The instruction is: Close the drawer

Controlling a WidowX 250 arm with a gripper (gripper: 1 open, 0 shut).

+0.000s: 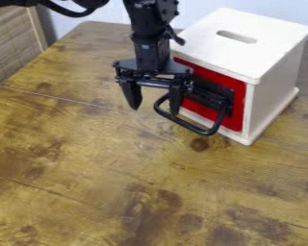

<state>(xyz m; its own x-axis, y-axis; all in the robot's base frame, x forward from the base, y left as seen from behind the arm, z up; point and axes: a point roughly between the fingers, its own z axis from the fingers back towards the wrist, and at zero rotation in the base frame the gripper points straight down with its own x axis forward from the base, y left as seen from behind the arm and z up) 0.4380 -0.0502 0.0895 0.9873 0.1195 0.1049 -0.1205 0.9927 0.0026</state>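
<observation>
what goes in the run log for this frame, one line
drawer: in white housing | gripper: open, beside handle | grip: none seen

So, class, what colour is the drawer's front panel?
Red; the front panel shows in the camera view.

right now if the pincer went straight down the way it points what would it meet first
Most likely the bare wooden tabletop, as the pincer points down; the drawer's loop handle looks close beside it, and one view leaves depth unclear.
</observation>
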